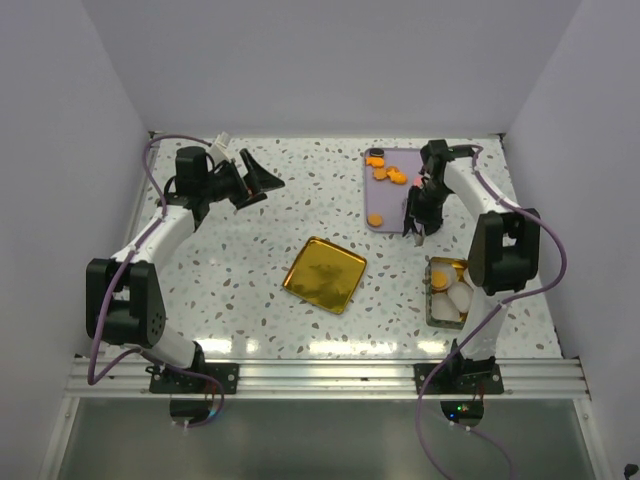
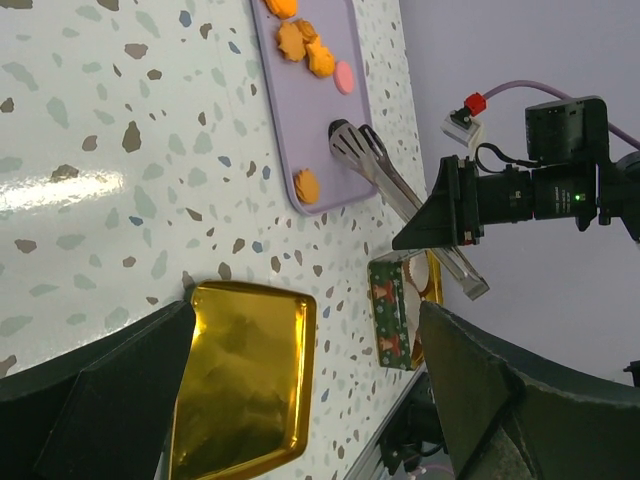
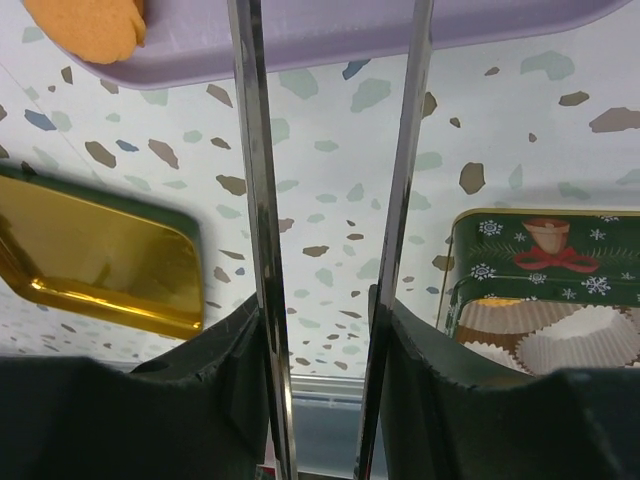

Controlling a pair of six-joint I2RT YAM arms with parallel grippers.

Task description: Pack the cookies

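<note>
The right claw [image 3: 315, 330] pinches tongs [image 3: 255, 200] whose long axis points at the tray [image 3: 330, 25] bearing round cookies [image 1: 383, 172].

Metal tongs [image 2: 385, 185] are hanging tilted, their two arms standing a little apart. Their tips are reaching over a lavender tray [image 2: 285, 120], which is lying flat on the speckled table [image 2: 120, 200]; whether the tips are touching it is unclear. Looking along the tongs from the handle end, a square gold lid [image 2: 240, 380] is lying flat to their left, well apart from them and catching the light. To their right, near the handle end, a green tin [image 2: 390, 315] printed with red bows and snowflakes is sitting open, holding white pleated paper cups [image 3: 575, 335].
</note>
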